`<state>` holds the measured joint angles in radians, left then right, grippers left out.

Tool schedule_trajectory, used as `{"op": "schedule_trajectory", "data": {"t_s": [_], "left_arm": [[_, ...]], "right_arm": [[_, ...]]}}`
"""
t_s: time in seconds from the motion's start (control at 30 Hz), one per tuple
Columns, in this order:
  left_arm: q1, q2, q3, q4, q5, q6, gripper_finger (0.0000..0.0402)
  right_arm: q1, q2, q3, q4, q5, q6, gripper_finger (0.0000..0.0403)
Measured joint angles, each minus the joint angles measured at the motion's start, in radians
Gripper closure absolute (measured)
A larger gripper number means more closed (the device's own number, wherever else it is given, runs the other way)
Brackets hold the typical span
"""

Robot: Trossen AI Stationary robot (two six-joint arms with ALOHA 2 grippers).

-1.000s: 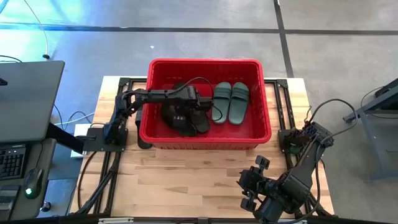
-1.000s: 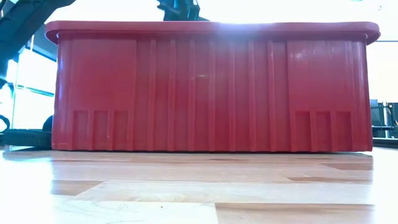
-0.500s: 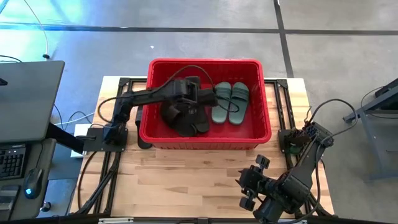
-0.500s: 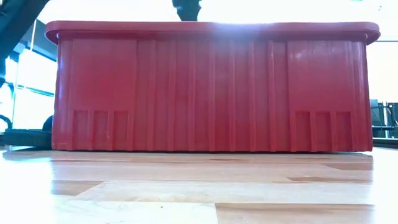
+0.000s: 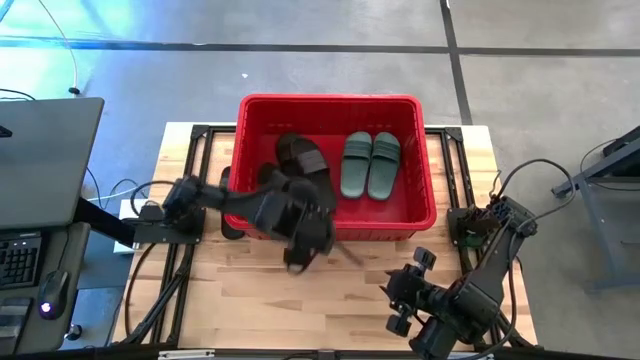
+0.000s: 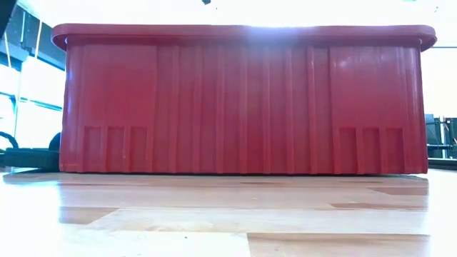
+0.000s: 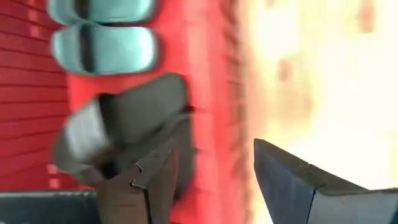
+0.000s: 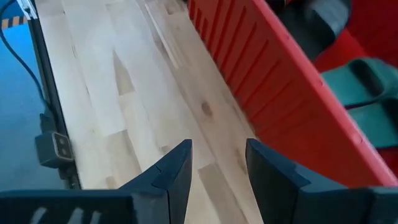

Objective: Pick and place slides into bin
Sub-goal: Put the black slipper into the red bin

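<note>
The red bin [image 5: 428, 200] stands at the middle of the table; its near wall fills the low view [image 6: 243, 100]. Inside lie two sage-green slides [image 5: 371, 165] side by side, soles down, and black slides [image 5: 300, 156] to their left; they also show in the left wrist view, green [image 7: 102, 43] and black [image 7: 124, 124]. My left gripper [image 5: 312, 248] is open and empty above the bin's near wall [image 7: 214, 93]. My right gripper [image 5: 400, 300] is open and empty over the table's near right part [image 8: 217, 146].
Bare wooden tabletop [image 5: 300, 300] lies between the bin and the near edge. Dark frame rails [image 5: 195, 150] run along the table's left and right sides. A desk with a keyboard [image 5: 20, 260] stands off the table to the left.
My left gripper has risen out of the bin from above the black slides and drawn back toward the table's near edge, now above the bin's near wall. The black slides lie uncovered in the bin.
</note>
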<state>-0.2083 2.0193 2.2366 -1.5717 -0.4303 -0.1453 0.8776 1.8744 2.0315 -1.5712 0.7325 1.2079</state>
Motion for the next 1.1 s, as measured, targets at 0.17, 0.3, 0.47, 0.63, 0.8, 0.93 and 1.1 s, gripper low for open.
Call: {"op": "schedule_trajectory", "data": {"t_s": [0.17, 0.3, 0.47, 0.63, 0.8, 0.93, 1.1], "left_arm": [[-0.169, -0.002, -0.062, 0.000, 0.050, -0.187, 0.0213], [-0.291, -0.003, -0.124, 0.001, 0.128, -0.300, 0.0213], [-0.419, -0.002, -0.234, 0.001, 0.207, -0.480, 0.0213], [-0.531, -0.002, -0.383, 0.001, 0.223, -0.709, 0.0213], [-0.597, -0.002, -0.545, 0.000, 0.214, -0.881, 0.0213], [-0.605, -0.002, -0.653, 0.000, 0.194, -0.984, 0.0213], [-0.575, -0.002, -0.751, 0.000, 0.165, -0.963, 0.0213]], "right_arm": [[-0.002, 0.000, 0.000, 0.000, 0.028, -0.065, 0.0263], [-0.007, 0.000, 0.000, 0.001, 0.045, -0.098, 0.0263], [-0.027, 0.000, 0.000, 0.000, 0.050, -0.121, 0.0263], [-0.047, 0.000, 0.000, 0.001, 0.049, -0.145, 0.0263], [-0.062, 0.000, 0.000, 0.001, 0.044, -0.162, 0.0263], [-0.074, 0.000, 0.000, 0.001, 0.044, -0.162, 0.0263], [-0.087, 0.000, 0.000, 0.008, 0.039, -0.162, 0.0263]]}}
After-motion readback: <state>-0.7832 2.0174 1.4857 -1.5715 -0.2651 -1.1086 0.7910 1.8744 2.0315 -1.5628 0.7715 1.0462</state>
